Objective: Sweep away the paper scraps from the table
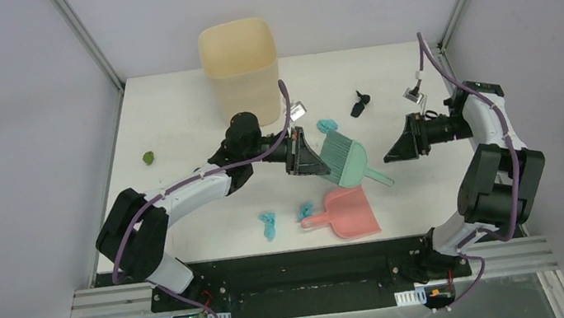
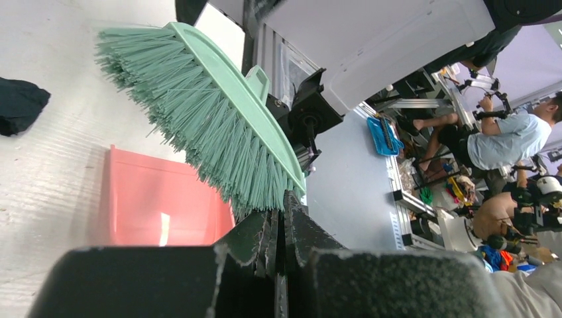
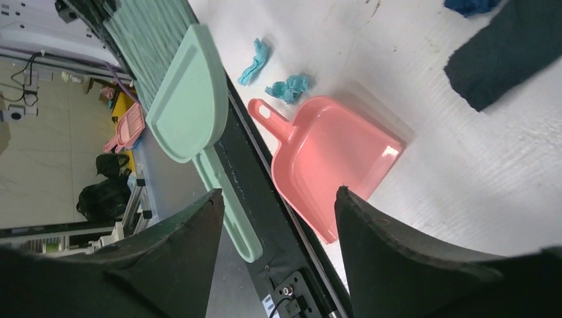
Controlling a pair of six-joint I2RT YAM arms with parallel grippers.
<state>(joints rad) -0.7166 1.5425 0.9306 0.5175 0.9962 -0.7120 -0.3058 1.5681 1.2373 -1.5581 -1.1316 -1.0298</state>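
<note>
On the far left of the white desk (image 1: 173,116), a green paper scrap (image 1: 148,157) is lying all alone. Further right, a tall cream bin (image 1: 240,61) is standing at the back edge. Near the front edge, a light blue paper scrap (image 1: 269,226) is lying by itself. A second blue scrap (image 1: 305,210) is sitting just beside the handle of the pink dustpan (image 1: 353,214). Above the dustpan in the top view, the left end effector (image 1: 320,160) is pinching the teal hand brush (image 1: 345,158) at its bristle side, with its fingers pressed almost together. A third blue scrap (image 1: 327,125) is lying just behind the brush head. A dark paper scrap (image 1: 359,103) is lying a little further right. The right end effector (image 1: 394,147) is spreading its fingers wide, gripping nothing, and pointing toward the brush.
</note>
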